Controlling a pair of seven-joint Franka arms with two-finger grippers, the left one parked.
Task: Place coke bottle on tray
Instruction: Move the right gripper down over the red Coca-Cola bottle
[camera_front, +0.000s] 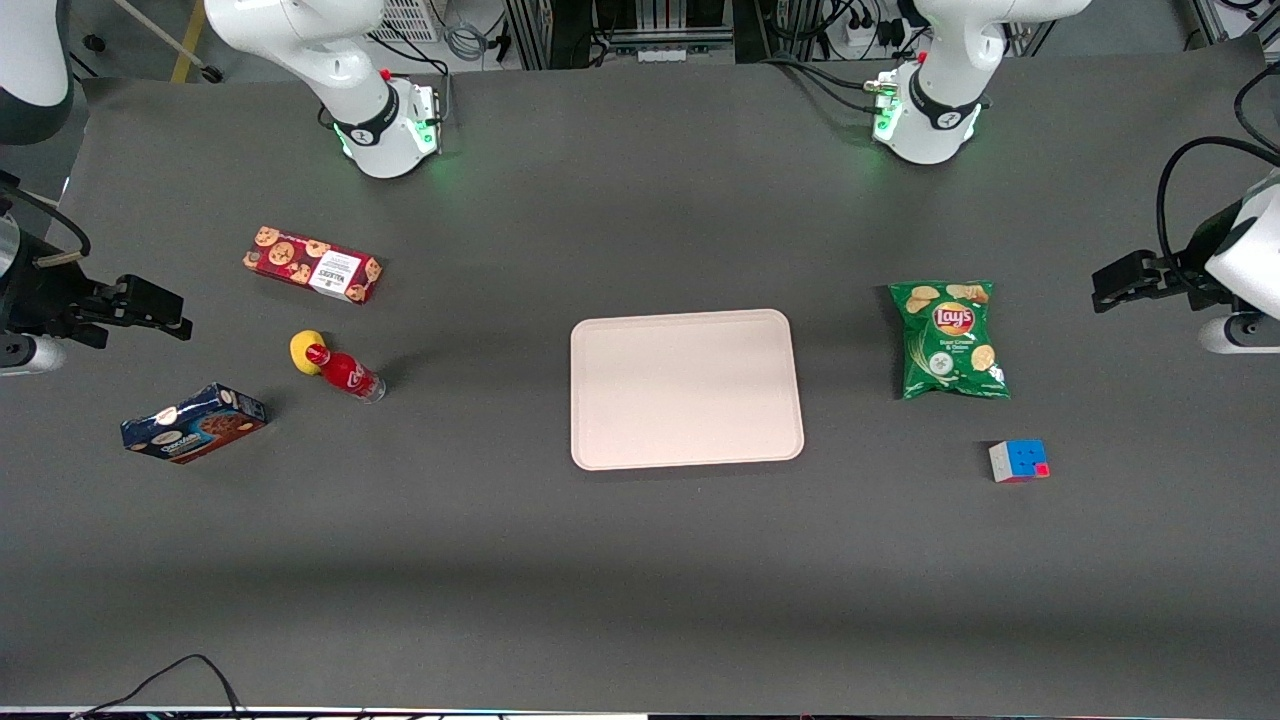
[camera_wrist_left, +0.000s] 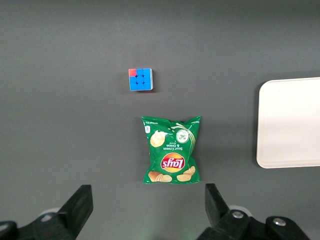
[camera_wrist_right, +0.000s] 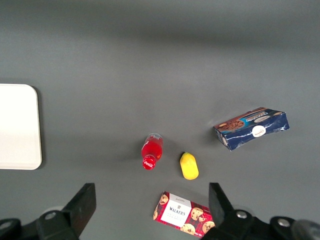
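The coke bottle (camera_front: 345, 373), small and red with a red cap, is on the dark table toward the working arm's end, a small gap away from a yellow lemon-like lump (camera_front: 305, 350). It also shows in the right wrist view (camera_wrist_right: 151, 150), with the lump (camera_wrist_right: 189, 166) beside it. The tray (camera_front: 686, 388), pale pinkish-beige, lies empty at the table's middle; its edge shows in the right wrist view (camera_wrist_right: 17, 127). My right gripper (camera_front: 165, 312) hangs above the table's end, well apart from the bottle. Its fingers (camera_wrist_right: 82, 205) stand wide apart and hold nothing; the gripper (camera_wrist_right: 151, 210) is open.
A red Walkers cookie box (camera_front: 312, 265) lies farther from the front camera than the bottle. A blue cookie box (camera_front: 193, 423) lies nearer. A green Lay's bag (camera_front: 950, 340) and a puzzle cube (camera_front: 1018, 461) lie toward the parked arm's end.
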